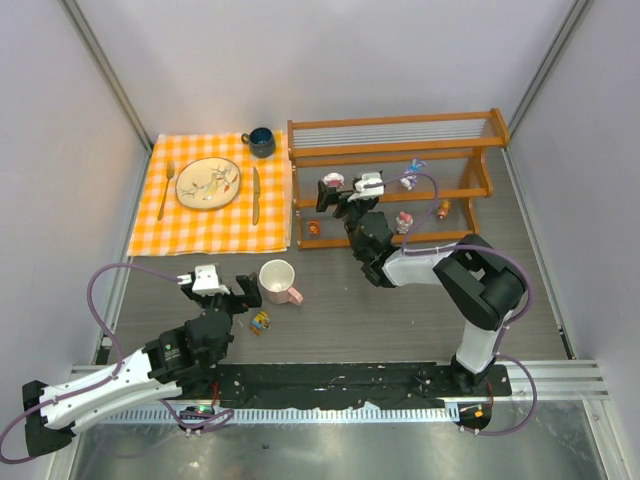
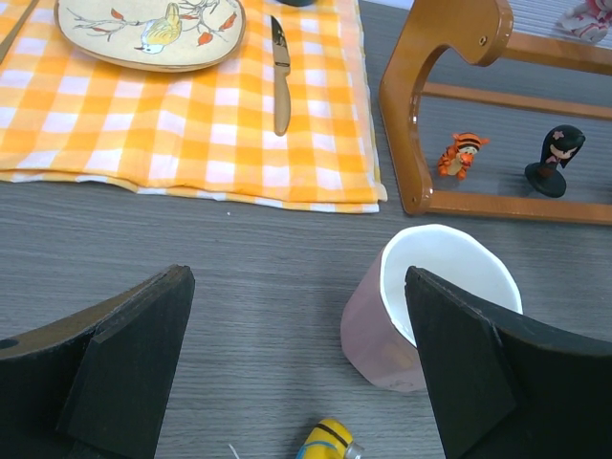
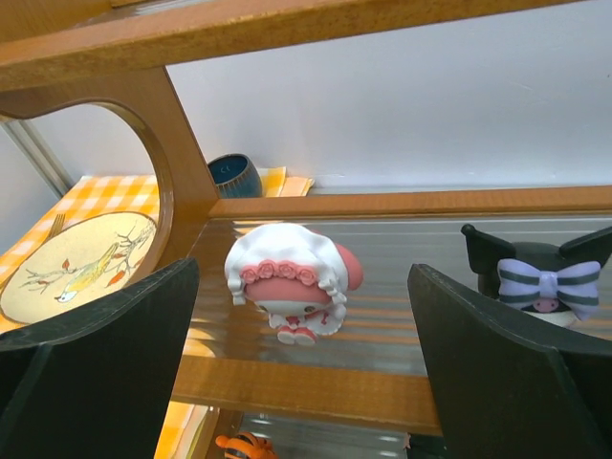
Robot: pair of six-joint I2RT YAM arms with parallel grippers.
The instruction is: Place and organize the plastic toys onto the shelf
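**A:** How far along?

**B:** Mostly done, I'd say. Several toys [image 1: 405, 222] stand on the shelf [image 1: 400, 128]. The pink-white toy [image 3: 292, 277] is upright on its upper tier, inside the right tool [image 3: 302, 320], which is spread wide and not touching it.

**A:** What's left?

**B:** A yellow toy [image 2: 328, 440] lies on the worktop [image 2: 191, 249] beside the mug [image 2: 382, 335]. The left tool [image 2: 296, 325] is close to it, wide apart and empty.

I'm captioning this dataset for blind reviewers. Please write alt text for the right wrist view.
A pink-and-white figurine stands on a tier of the wooden shelf, between the open fingers of the right tool, touching neither. A black figurine with a striped purple bow stands at the frame's right edge, partly hidden behind a finger.
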